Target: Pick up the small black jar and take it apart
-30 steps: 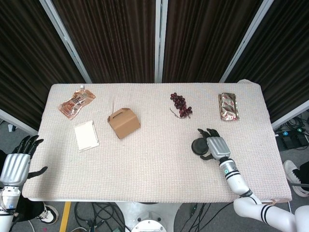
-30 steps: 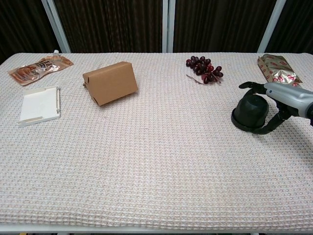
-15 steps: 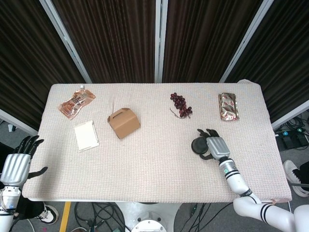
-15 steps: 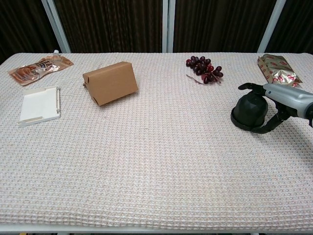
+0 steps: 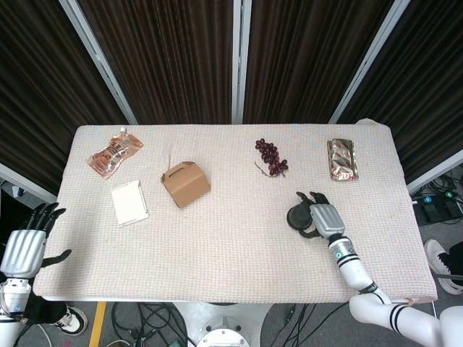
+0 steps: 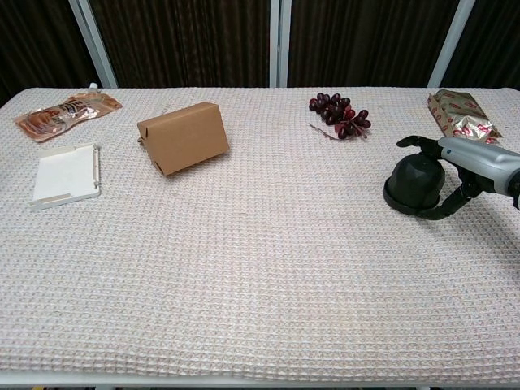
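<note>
Only unreadable print on snack pouch.

Bench covered in a pale waffle-weave cloth. Orange snack pouch at far left corner, white flat box just nearer, brown carton beside. Grapes mid-far, foil packet far right, small black jar toward right edge.

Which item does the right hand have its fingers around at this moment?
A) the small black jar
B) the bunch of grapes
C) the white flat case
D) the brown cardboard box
A: the right hand curls around the small black jar near the table's right side.
</note>
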You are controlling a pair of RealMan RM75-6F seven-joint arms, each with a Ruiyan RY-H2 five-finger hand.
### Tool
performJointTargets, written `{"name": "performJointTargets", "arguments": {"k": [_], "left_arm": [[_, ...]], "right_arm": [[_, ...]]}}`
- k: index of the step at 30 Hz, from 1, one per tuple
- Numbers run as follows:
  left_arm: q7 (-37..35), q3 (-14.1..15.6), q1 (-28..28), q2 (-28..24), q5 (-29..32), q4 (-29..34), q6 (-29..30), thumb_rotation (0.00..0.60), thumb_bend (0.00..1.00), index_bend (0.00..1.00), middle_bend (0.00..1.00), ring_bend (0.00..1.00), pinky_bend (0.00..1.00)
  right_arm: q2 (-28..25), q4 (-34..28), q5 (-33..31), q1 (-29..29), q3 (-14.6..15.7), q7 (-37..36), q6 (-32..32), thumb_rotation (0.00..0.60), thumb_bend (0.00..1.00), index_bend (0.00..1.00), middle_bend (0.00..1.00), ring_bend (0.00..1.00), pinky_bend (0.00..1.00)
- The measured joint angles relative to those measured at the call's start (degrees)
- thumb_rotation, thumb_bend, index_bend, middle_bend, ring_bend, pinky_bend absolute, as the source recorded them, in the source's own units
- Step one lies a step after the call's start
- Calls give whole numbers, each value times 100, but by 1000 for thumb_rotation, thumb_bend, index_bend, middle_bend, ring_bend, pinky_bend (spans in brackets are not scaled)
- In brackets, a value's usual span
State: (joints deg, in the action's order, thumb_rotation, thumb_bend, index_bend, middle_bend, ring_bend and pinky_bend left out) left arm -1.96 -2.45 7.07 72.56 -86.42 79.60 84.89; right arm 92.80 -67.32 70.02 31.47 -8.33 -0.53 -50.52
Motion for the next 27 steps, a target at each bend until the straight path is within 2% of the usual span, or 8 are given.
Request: {"name": "performJointTargets", "arguments": {"k": [12, 21, 27], "left_arm": [[-7, 1, 3, -12, -5, 15, -7, 600, 24, 165, 107, 76, 307], [-4, 8, 8, -11, -7, 18, -25, 600, 24, 165, 107, 76, 307], [20, 19, 19, -10, -28, 34, -39, 600, 23, 165, 106, 76, 307]], "right_arm": [[41, 27, -15, -25, -31, 71, -154, 600, 160, 310, 358, 1, 0], [-29, -45, 45, -85, -60, -6, -341, 600, 171, 351, 386, 37, 0], [-228, -321, 276, -149, -105, -150, -690, 600, 177, 363, 404, 67, 0]]}}
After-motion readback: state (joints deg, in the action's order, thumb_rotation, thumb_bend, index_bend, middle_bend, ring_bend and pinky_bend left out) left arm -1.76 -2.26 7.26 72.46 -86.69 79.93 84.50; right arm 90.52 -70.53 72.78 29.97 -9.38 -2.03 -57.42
